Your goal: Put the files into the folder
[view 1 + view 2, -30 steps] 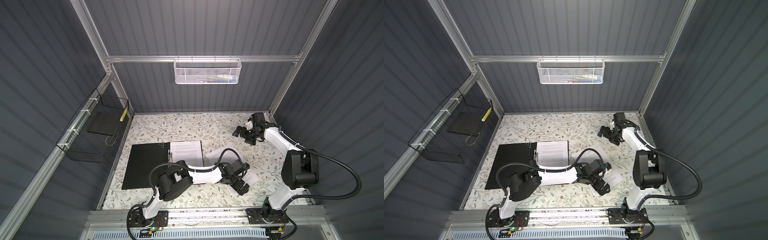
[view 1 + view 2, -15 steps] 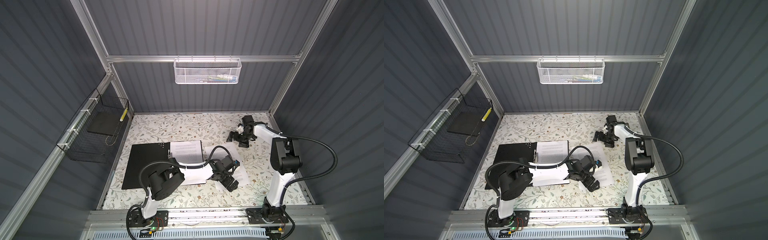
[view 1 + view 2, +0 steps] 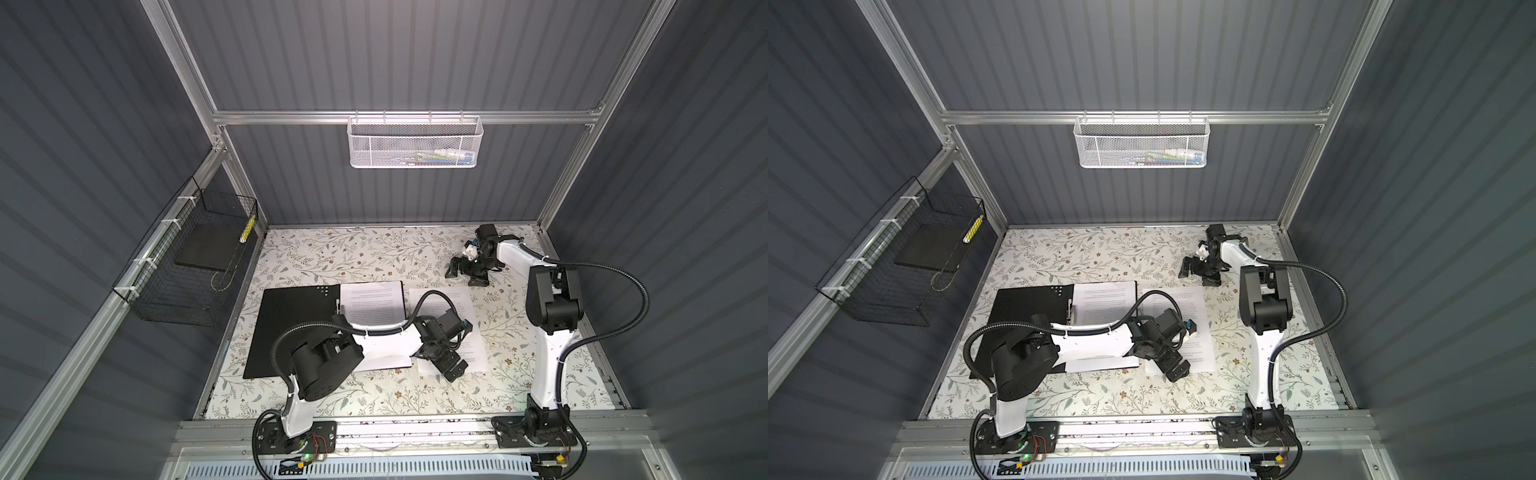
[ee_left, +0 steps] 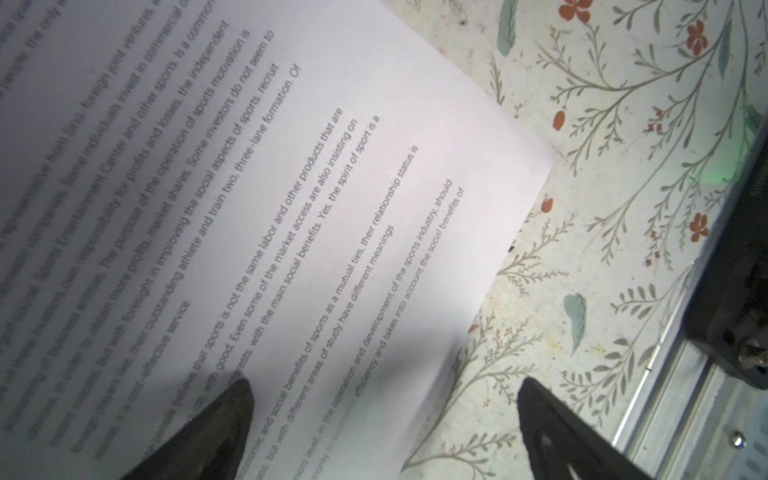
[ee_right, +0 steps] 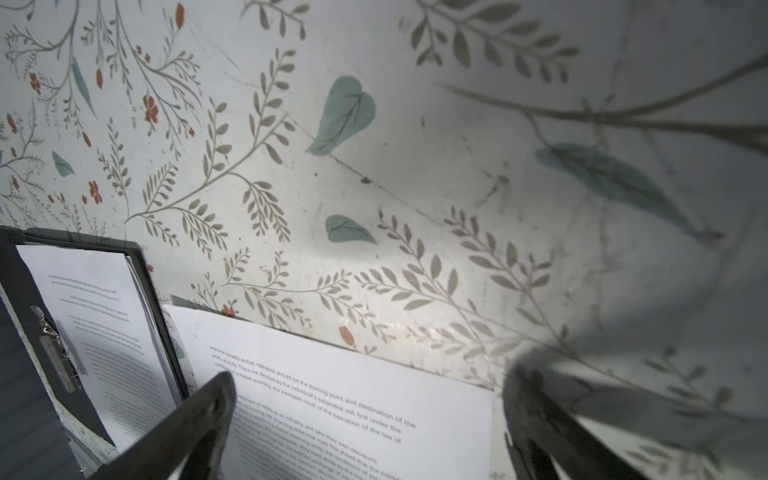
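left pincer [image 4: 384, 388] gapes open, straddling the edge of a loose file [image 4: 291, 187] flat on the counter [image 3: 332, 257] just beside the open folder [image 3: 291, 328], right pincer [image 3: 464, 276] open too, so closing could just crumple or skid the thin page.

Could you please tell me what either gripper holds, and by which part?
Nothing is held: the left gripper is open over a loose sheet, the right gripper open over the table.

The table [image 3: 332, 257] I work on has a flat top with a pale print of leaves and small red flowers. Directly on it lie a black folder [image 3: 291, 328], opened flat on my left side, and one printed sheet of paper [image 3: 476, 345] just beside the folder's right edge.
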Tool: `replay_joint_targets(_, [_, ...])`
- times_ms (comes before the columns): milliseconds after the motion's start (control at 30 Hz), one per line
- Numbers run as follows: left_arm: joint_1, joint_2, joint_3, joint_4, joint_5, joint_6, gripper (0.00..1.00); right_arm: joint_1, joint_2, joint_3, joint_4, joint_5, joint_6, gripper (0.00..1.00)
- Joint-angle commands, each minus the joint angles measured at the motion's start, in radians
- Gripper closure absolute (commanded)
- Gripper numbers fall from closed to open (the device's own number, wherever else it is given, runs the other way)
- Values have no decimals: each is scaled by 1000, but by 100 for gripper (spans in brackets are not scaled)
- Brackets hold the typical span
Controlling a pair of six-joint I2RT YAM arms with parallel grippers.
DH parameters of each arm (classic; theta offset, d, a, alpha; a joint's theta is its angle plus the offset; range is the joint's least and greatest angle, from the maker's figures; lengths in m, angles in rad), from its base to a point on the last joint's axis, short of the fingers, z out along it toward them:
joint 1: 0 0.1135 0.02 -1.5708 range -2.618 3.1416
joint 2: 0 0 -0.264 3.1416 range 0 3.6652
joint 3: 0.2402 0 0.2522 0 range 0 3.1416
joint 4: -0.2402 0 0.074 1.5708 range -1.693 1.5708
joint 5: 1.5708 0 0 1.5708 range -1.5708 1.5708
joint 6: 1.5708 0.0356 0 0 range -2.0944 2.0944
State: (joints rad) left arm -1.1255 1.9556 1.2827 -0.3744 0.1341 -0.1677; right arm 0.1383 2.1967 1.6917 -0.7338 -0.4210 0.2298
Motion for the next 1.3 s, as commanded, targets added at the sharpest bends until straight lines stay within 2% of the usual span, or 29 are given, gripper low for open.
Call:
replay_joint_targets(0, [18,29,-36,-151,-16,2,0,10,19,0,-64,-39,-21,1])
replay_joint_targets(533, [55,49,-7,-133,5,3,0,34,-48,-149,-59,-120,3,1])
replay_joint_targets(867, [62,84,4,-112,16,0,0,9,-312,-391,164,-293,146,1])
replay_joint_targets(1033, [64,79,-8,-101,20,2,0,-13,-403,-539,337,-400,230,1])
replay_joint_targets(1167, [65,64,-18,-93,22,2,0,-12,-417,-618,403,-393,226,1])
replay_joint_targets(1267, [66,51,-27,-87,24,2,0,-12,-426,-665,413,-331,223,5])
